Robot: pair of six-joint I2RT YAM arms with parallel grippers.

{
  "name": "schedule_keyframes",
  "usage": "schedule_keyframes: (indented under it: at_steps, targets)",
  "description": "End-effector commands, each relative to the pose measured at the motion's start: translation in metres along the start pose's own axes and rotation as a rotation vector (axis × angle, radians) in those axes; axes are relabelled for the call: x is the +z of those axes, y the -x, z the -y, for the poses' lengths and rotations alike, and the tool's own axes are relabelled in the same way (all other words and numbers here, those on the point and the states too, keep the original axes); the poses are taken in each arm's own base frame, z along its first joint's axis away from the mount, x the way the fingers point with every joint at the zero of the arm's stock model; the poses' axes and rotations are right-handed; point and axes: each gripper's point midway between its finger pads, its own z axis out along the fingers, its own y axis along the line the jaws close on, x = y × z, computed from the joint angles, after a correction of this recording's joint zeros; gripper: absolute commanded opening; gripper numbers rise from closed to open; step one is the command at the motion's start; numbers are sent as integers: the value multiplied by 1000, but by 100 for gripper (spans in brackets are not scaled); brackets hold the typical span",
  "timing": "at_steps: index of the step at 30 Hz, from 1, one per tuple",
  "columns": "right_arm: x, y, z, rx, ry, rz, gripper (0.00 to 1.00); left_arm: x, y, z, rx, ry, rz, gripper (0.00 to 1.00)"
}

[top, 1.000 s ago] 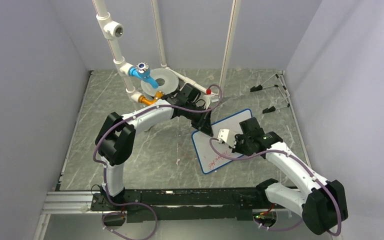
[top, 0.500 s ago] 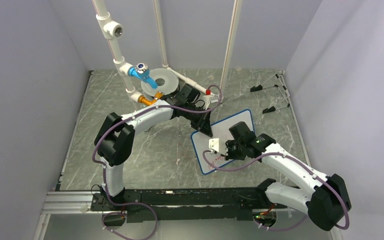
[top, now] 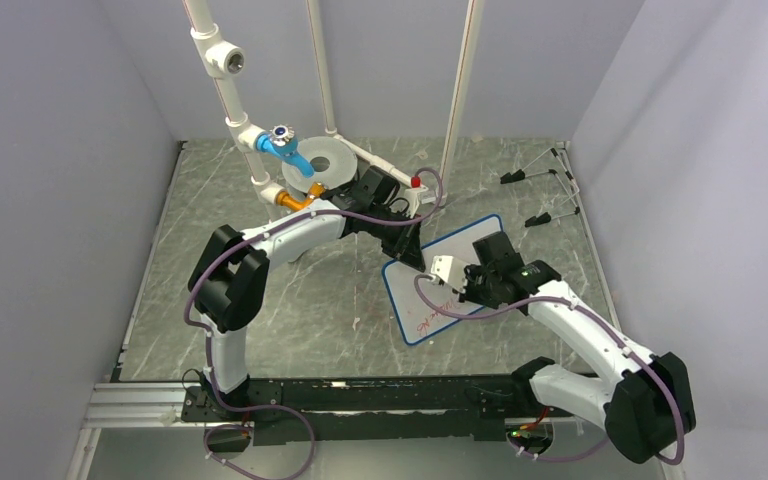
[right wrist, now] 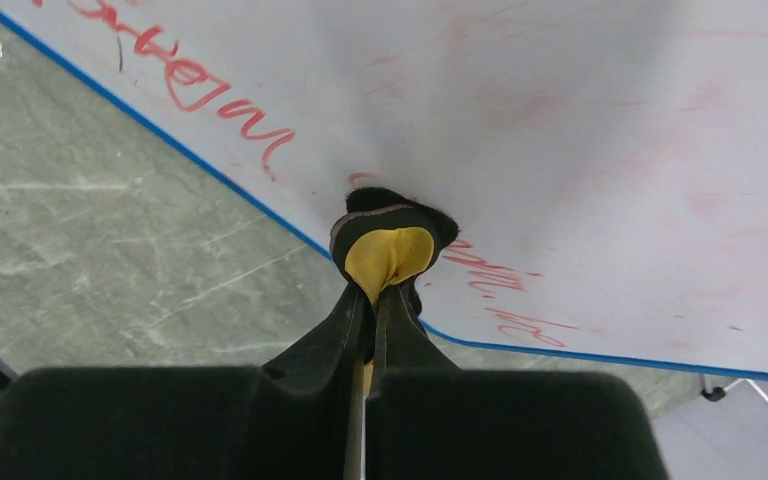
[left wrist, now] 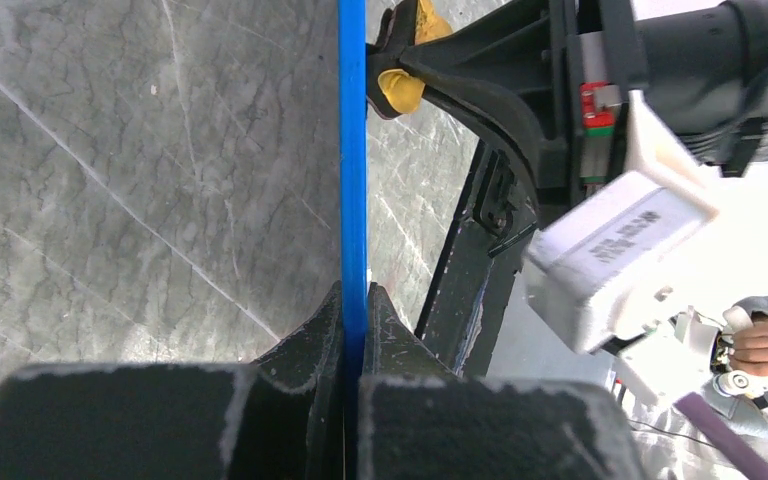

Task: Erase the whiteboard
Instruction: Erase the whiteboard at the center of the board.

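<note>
From above, my right arm (top: 580, 325) covers the middle of the whiteboard (top: 460, 248), and the red writing (top: 428, 322) by its near corner is too small to read. My left wrist camera meets the board edge-on, so only the blue rim shows and the face is hidden. In my right wrist view the board runs off the top and right edges and cuts the uppermost letters. The yellow pad (right wrist: 385, 255) hides the spot beneath it, and its lower end disappears between the closed fingers of my right gripper (right wrist: 368, 300).

The overhead camera looks down on the whole table (top: 310, 320); both wrist cameras closely share the whiteboard (top: 465, 245).
</note>
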Motion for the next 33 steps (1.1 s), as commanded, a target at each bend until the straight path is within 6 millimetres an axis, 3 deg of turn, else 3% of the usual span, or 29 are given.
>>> schedule_keyframes:
  at_steps: [1,5,11,15,18,23,26,30,33]
  targets:
    - [-22,53,33,-38,-103,189,0,-14,6,30,32,-104,20,0]
    - [-12,55,-5,-149,19,199,0,-14,7,30,33,-105,22,0]
    - [7,22,-37,-162,136,83,0,-16,7,29,33,-106,20,0]
    - [17,-1,-36,-105,128,-11,0,-16,8,28,35,-105,22,0]
    - [16,-8,-19,-48,74,-30,0,-16,8,28,33,-107,21,0]
    - [-1,12,24,-3,-73,40,0,-16,8,28,34,-106,22,0]
    - [-11,35,31,-23,-67,122,0,-15,8,28,33,-107,20,0]
    - [-6,64,-8,-136,87,205,0,-15,8,28,31,-108,24,0]
    - [6,65,-41,-214,182,176,0,-15,8,27,32,-109,23,0]
